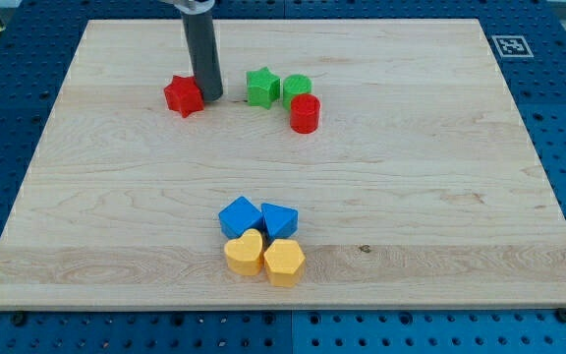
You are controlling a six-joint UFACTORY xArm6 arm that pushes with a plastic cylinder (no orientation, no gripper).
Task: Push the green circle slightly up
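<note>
Approach step: the tip point(210, 98) stands bare just right of the red star point(183, 95) — touching no block, it seems. The green circle point(297, 88) lies farther right, the red cylinder point(305, 114) against its lower edge — the next move likely calls for reaching below it, then pushing toward the view's top.

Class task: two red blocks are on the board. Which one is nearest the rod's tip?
The red star, right beside my tip on the view's left. The other red block, a cylinder, stands farther right, below the green circle.

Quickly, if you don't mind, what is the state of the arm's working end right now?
My tip: a bare rod holding nothing, right beside the red star, left of the green star and green circle.
</note>
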